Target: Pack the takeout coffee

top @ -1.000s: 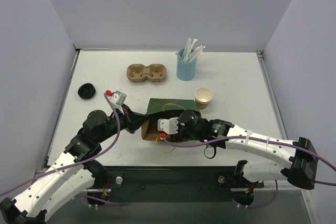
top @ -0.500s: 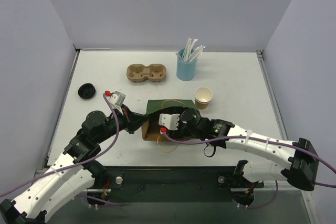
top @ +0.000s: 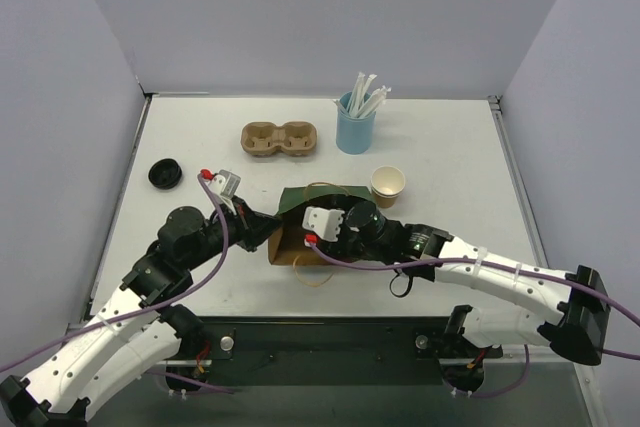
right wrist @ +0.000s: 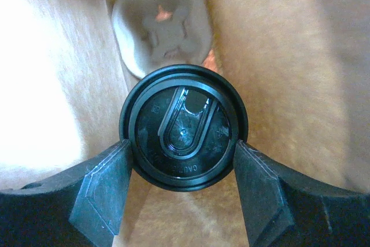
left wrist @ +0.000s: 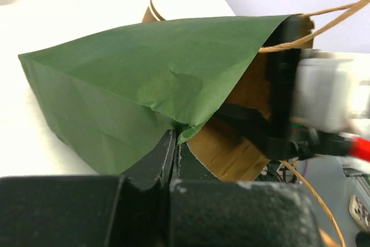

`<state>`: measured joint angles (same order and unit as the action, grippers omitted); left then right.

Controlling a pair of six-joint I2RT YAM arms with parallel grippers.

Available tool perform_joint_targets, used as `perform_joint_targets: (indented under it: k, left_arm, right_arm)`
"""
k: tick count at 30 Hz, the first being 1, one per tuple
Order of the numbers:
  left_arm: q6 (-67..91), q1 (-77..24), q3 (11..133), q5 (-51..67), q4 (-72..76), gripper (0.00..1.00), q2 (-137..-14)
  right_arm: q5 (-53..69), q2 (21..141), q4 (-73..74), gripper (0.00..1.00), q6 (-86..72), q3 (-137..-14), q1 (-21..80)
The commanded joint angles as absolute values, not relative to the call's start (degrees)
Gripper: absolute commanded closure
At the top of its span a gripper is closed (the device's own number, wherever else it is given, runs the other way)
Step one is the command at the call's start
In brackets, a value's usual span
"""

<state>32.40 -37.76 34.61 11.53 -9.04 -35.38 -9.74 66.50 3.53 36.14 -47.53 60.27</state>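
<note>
Green paper bag [left wrist: 144, 79] stands with its opening up, tipped toward the front. Left jaws are pinched on the left side of its rim. Right jaws are inside the bag, clamped on the takeout coffee's black lid [right wrist: 183, 126]; the cup under the lid is hidden. Stacked paper cups stand upright just beside the bag's far-right corner, outside it & apart from both jaws. Blue straw cup [top: 355, 127] is farther back.

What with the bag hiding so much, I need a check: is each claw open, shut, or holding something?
Left claw: shut on the edge of the green paper bag.
Right claw: shut on a black cup lid inside the bag.
</note>
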Motion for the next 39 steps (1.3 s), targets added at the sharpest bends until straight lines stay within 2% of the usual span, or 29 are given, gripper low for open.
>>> perform_joint_targets:
  k: [1,8,17,25,33,39]
  left_arm:
    - [32.6,-37.7,40.9,7.5,-13.8,1.00,-37.3]
    - [31.1,-37.6,49.1,3.4,-21.4,1.00,-42.4]
    - [29.3,-37.7,56.9,-1.6,-31.2,1.00,-46.8]
    - [27.2,-37.7,59.2,-3.3,-35.0,1.00,-48.5]
    - [27.9,-37.6,64.2,-11.9,-43.0,1.00,-51.7]
    - [27.6,-36.8,65.3,-16.0,-48.2,1.00,-52.8]
  right_arm:
    - [-11.1,62.2,8.2,0.55,31.7,-55.2,62.2]
    - [-10.7,59.5,15.8,0.55,24.9,-63.4,66.6]
    - [-9.5,56.6,18.5,0.55,13.7,-70.6,69.9]
    - [-20.0,53.2,20.6,0.55,10.5,-74.5,69.9]
    - [-25.1,49.2,24.3,0.55,6.8,-76.5,70.0]
    - [-36.1,46.2,28.9,0.55,0.9,-76.2,70.0]
